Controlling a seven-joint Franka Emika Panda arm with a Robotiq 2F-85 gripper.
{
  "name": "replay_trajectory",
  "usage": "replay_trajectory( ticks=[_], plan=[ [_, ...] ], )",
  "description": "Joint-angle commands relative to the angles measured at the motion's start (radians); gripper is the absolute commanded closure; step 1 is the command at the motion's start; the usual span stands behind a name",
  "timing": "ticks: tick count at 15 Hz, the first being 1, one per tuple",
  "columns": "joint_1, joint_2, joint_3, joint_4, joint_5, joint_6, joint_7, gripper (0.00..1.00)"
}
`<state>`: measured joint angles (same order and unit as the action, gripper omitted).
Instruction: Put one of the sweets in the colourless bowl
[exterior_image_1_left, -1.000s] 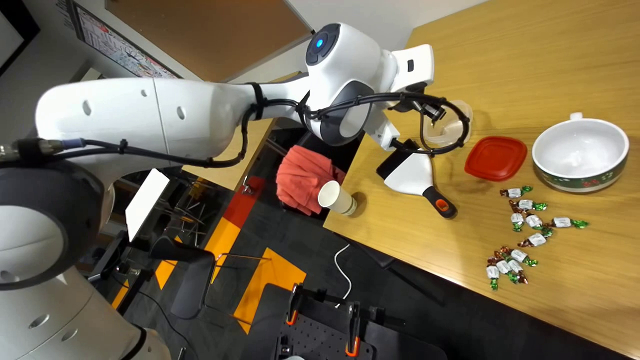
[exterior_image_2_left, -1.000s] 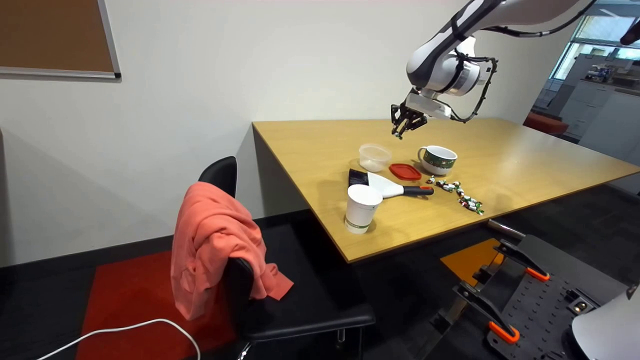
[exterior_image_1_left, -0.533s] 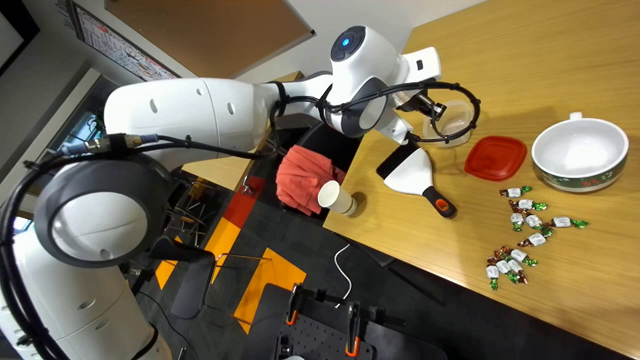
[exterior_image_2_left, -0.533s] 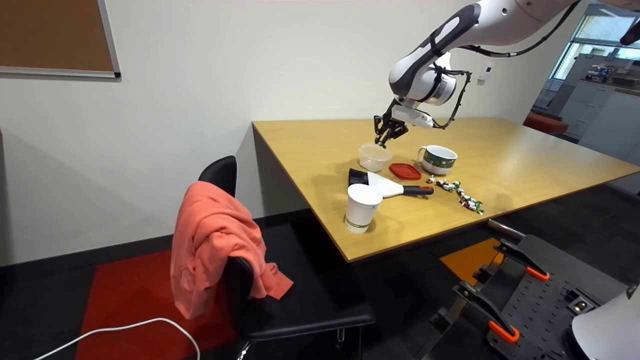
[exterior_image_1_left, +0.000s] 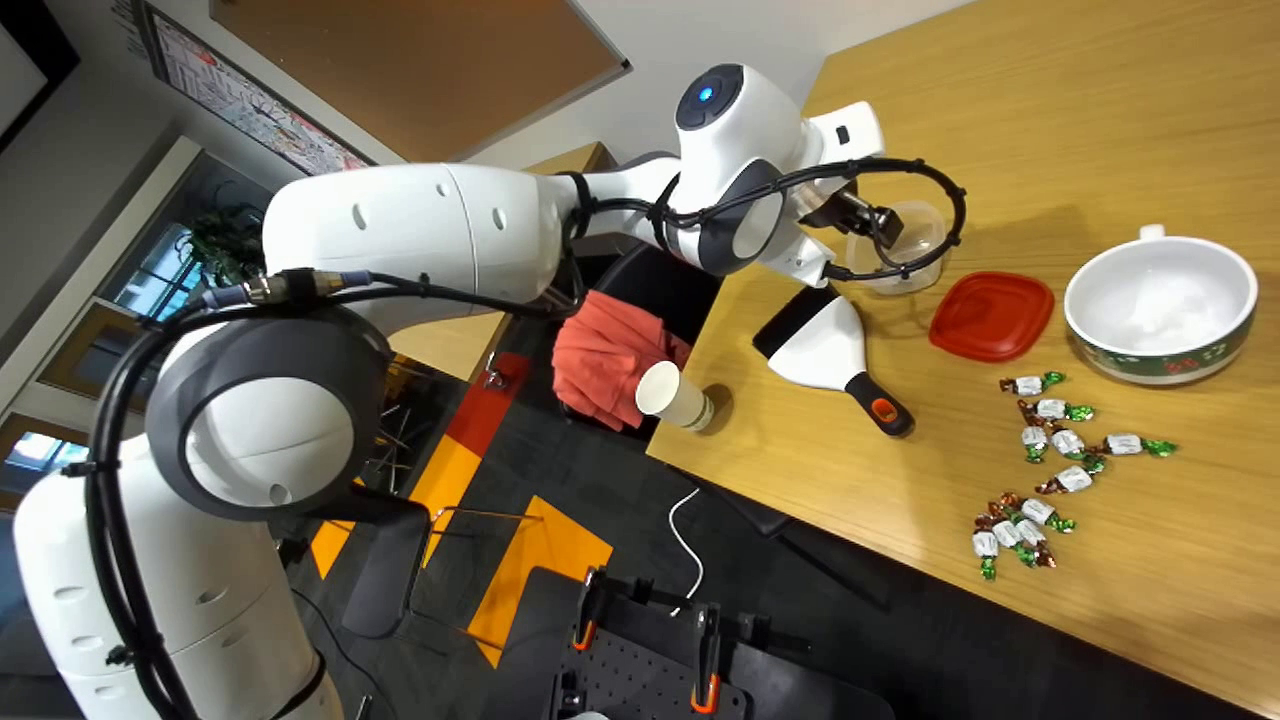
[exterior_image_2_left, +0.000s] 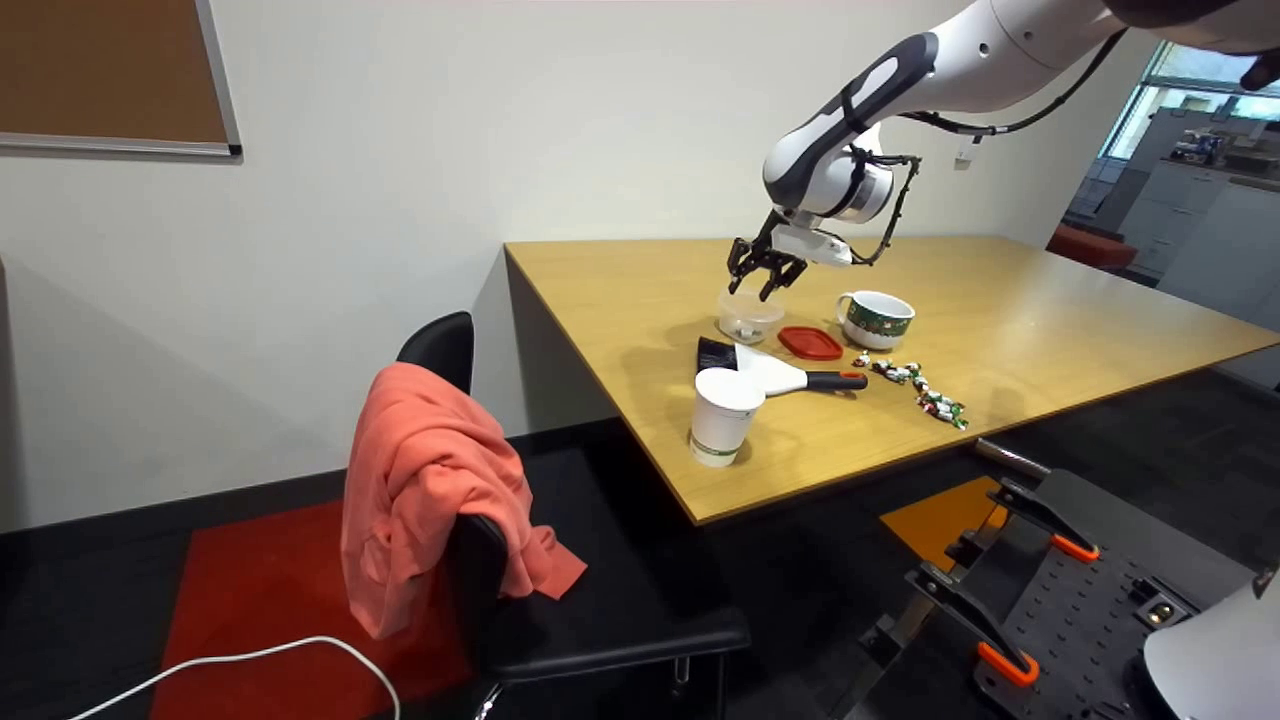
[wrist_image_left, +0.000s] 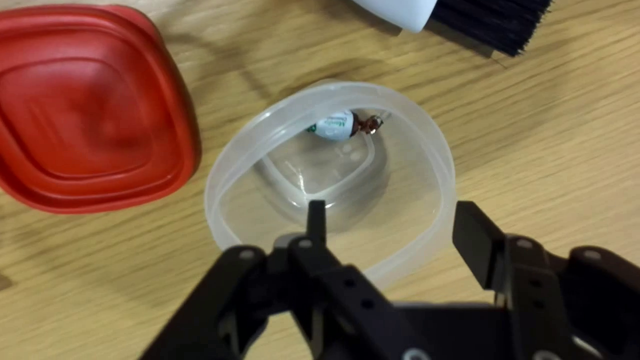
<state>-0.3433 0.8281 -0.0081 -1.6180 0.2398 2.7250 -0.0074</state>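
Lying in the see-through bowl (wrist_image_left: 320, 165), toward its near side, is one sweet (wrist_image_left: 336, 126). Above hangs the gripper (wrist_image_left: 390, 220), spread wide, holding nothing. In an exterior view, the red lid (exterior_image_2_left: 811, 343) sits just right of the bowl, the brush (exterior_image_2_left: 768, 372) nearer, and the paper cup (exterior_image_2_left: 722, 425) by the left edge of the tabletop (exterior_image_2_left: 620, 300). The mug (exterior_image_2_left: 878, 320) and more sweets (exterior_image_2_left: 937, 405) are farther right. The tabletop spreads wide beyond.

The wrist view cuts off the red lid (wrist_image_left: 90, 110) at left and the black-bristled brush (wrist_image_left: 480, 17) at top; the gripper (wrist_image_left: 393, 225) hides part of the frosted tub (wrist_image_left: 325, 170). In an exterior view, print on the candies (exterior_image_1_left: 1068, 443) is too small to read.
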Motion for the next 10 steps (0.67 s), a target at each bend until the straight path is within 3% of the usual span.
replay_trajectory(
  ticks=[1, 10],
  plan=[
    [-0.002, -0.029, 0.005, -0.019, -0.001, 0.027, -0.033, 0.01],
    [0.001, -0.208, -0.007, -0.195, 0.018, 0.056, -0.016, 0.00]
  ],
)
